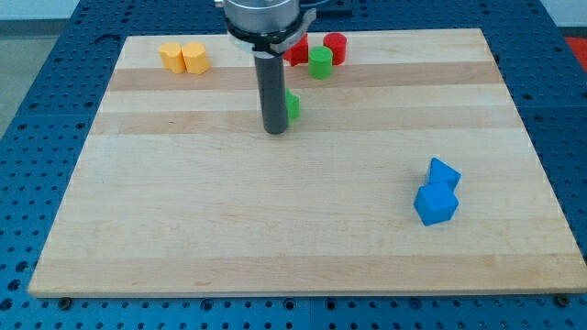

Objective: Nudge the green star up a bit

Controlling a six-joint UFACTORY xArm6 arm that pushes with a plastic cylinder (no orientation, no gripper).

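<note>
The green star (pixel 293 106) is seen just to the view's right of my tip (pixel 276 131), largely hidden behind the rod, so its shape can barely be made out. It appears to be touching the rod or very nearly so; which cannot be told. Nothing is held by the tip, which has no jaws and can only push.

A risk is judged here: with the tip beside the star rather than below it, the star could be slid sideways towards the view's right instead of upward. If it is pushed too far up, the green cylinder (pixel 319 62) and the two red blocks (pixel 334 46) above the tip could be struck.

Two yellow blocks (pixel 183 57) lie up and left of the tip; two blue blocks (pixel 437 193) lie well apart, down and right. No containers are seen on the wooden board (pixel 229 229).
</note>
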